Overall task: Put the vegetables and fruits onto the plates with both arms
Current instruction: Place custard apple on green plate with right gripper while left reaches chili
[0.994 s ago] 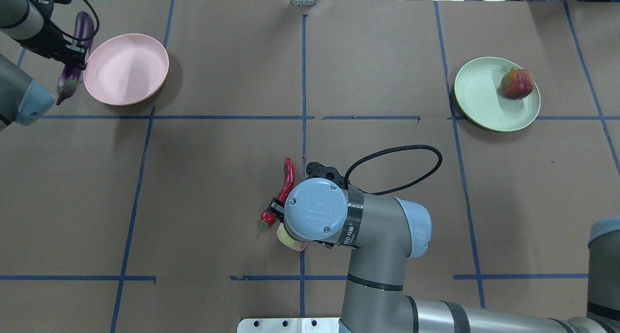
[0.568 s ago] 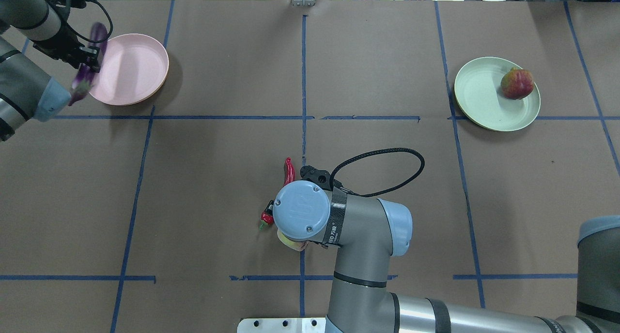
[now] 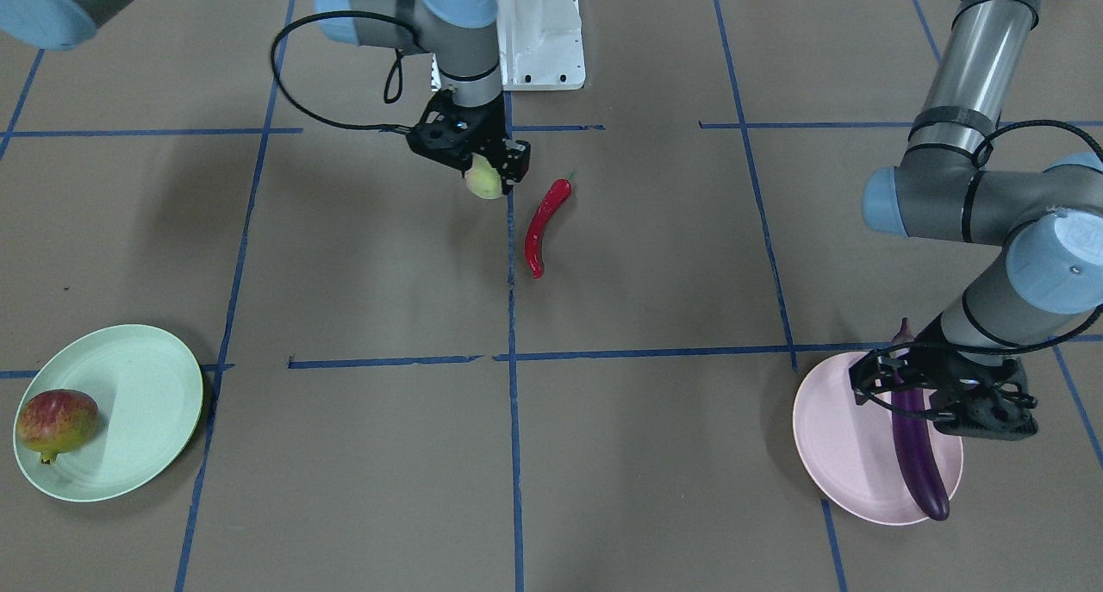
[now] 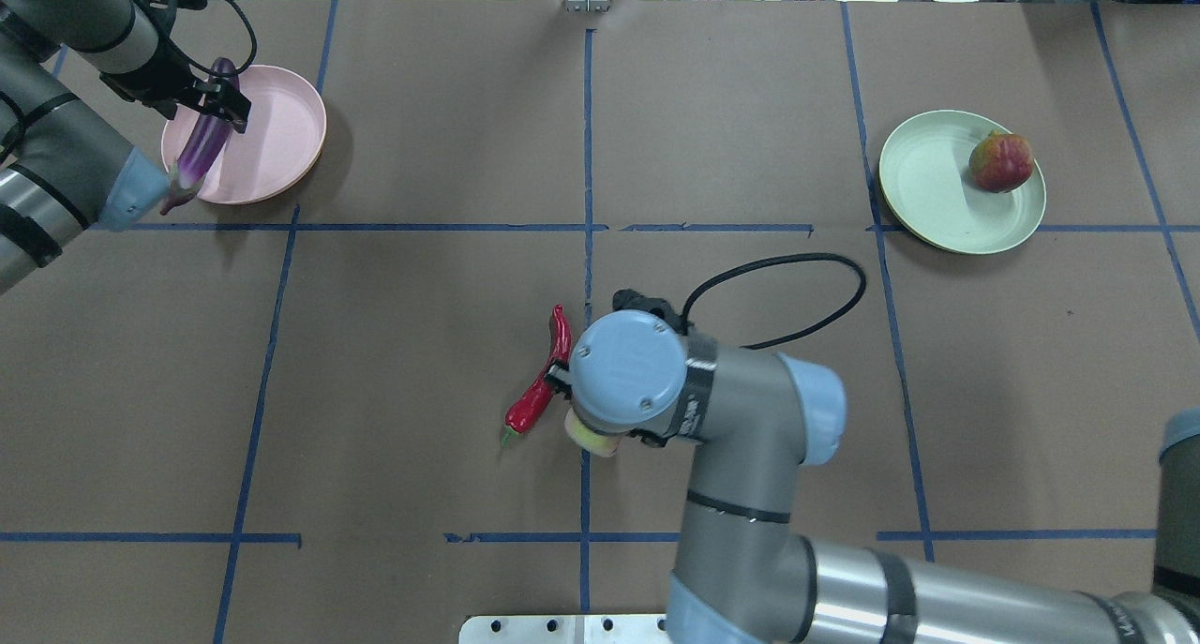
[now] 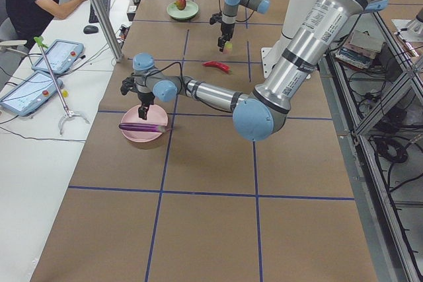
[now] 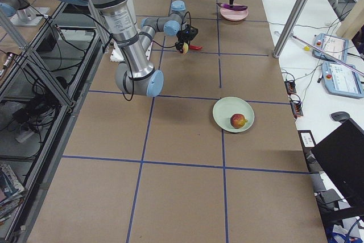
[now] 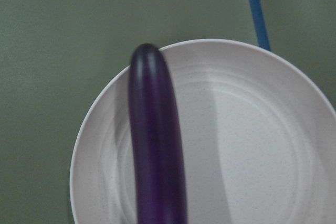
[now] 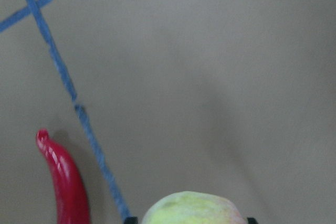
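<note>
My left gripper (image 3: 909, 400) has let go of the eggplant (image 3: 920, 463) just over the pink plate (image 3: 827, 441), stem end overhanging the rim (it could tip onto the desk (image 3: 345, 273)). My right gripper (image 3: 484, 170) is clamped on the peach (image 3: 484, 183), held up beside the chili (image 3: 543, 226); that round fruit may slip before reaching the green plate (image 3: 146, 385).

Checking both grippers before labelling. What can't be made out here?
Overhead view: the right arm's wrist covers the right tool and most of the peach.
Left wrist view: the bottom edge cuts off the eggplant; the left tool is out of frame.
Any view: whether the eggplant touches the pink plate.
</note>
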`<state>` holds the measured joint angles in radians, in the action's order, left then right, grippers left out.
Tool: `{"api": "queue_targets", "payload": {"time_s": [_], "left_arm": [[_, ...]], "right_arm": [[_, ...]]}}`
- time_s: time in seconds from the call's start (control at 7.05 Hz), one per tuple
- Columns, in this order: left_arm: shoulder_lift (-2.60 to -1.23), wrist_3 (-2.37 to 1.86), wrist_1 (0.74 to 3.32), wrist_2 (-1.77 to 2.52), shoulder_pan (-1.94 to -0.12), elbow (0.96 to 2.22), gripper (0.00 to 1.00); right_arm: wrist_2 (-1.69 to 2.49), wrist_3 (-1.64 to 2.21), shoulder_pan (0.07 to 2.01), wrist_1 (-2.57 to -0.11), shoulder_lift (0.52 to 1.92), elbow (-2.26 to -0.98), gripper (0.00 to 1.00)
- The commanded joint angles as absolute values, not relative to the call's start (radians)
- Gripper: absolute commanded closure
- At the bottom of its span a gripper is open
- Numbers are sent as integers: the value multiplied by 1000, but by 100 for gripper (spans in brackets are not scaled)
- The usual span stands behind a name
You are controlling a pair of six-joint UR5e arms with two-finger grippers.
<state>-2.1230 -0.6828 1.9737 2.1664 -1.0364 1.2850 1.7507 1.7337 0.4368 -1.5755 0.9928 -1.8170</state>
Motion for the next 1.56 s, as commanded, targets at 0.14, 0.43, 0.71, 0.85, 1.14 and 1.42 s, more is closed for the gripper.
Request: {"api": "queue_targets", "payload": {"time_s": [0.14, 0.43, 0.71, 0.85, 1.14, 1.42], "left_arm": [[-2128, -827, 1965, 2168, -756, 1575, 1], [-2187, -830, 1959, 1952, -549, 1629, 1], [-2215, -828, 1925, 1928, -453, 1609, 2], [-2211, -825, 1924, 1896, -436, 1609, 3], [-2200, -812, 1896, 1832, -410, 1611, 7], [-2204, -808, 1858, 1795, -400, 1609, 24]], "right_arm": [[1905, 1208, 790, -1574, 1162, -1804, 99], [1968, 920, 955, -1536, 1155, -1610, 99], [1979, 858, 1015, -1347, 1154, -1438, 97], [1979, 824, 1032, -1345, 1154, -1416, 97], [1979, 822, 1029, -1329, 1152, -1402, 1], [1980, 822, 1029, -1310, 1154, -1399, 0]]}}
